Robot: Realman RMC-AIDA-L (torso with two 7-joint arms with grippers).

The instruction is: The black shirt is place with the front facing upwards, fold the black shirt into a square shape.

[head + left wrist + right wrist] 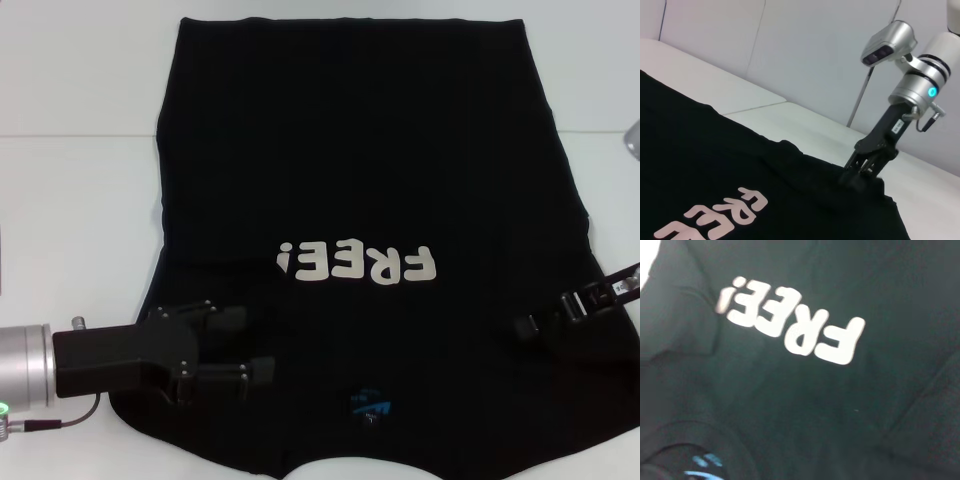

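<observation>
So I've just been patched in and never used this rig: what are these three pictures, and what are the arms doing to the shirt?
The machine is a two-armed robot with a pincer-like gripper on each arm. The wide picture comes from its head camera, looking down at a white table. The black shirt lies there front up, its "FREE!" lettering reading upside down from the robot, collar label nearest it. The left gripper sits over the shirt's near left shoulder, fingers apart. The right gripper is down at the near right shoulder; the left wrist camera shows it pressed into the fabric there. The right wrist camera shows only the shirt up close. Nothing is visibly lifted yet.
</observation>
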